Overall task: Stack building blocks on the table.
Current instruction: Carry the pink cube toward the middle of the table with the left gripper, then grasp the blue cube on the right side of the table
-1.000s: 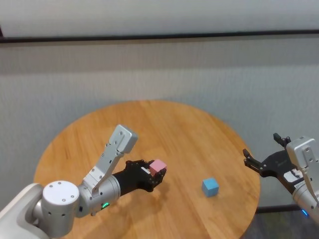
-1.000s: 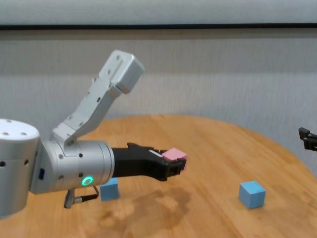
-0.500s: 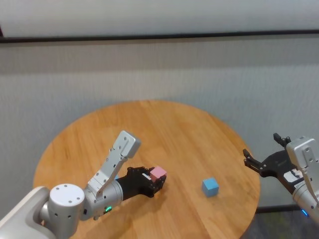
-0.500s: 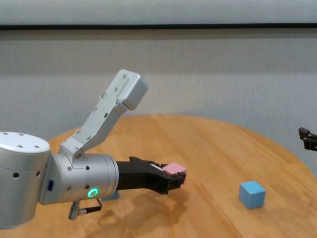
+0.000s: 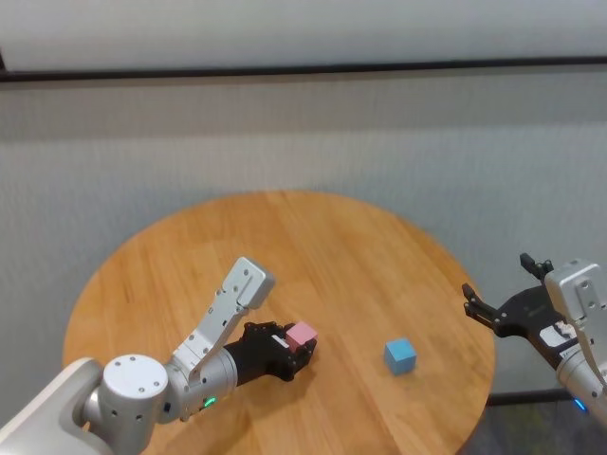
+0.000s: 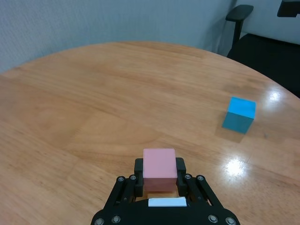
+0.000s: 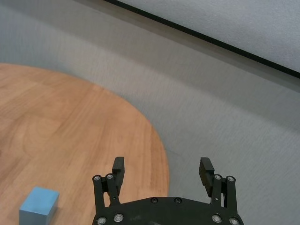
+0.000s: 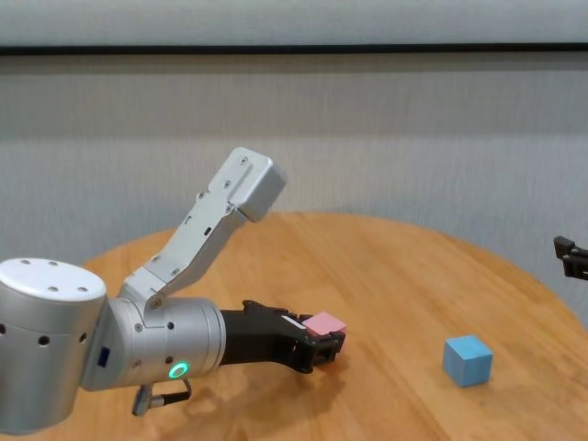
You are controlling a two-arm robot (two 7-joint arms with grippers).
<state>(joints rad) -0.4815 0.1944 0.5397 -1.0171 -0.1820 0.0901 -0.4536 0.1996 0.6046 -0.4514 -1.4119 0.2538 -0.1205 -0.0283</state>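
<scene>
Left claw (image 6: 160, 174) grips pink cube (image 6: 160, 169) squarely, faces level; right claw (image 7: 162, 174) gapes, holding nothing.

Our left gripper (image 5: 302, 344) reaches toward two o'clock, fingers clamped; our right gripper (image 5: 495, 301) hangs at three o'clock, fingers spread.
</scene>
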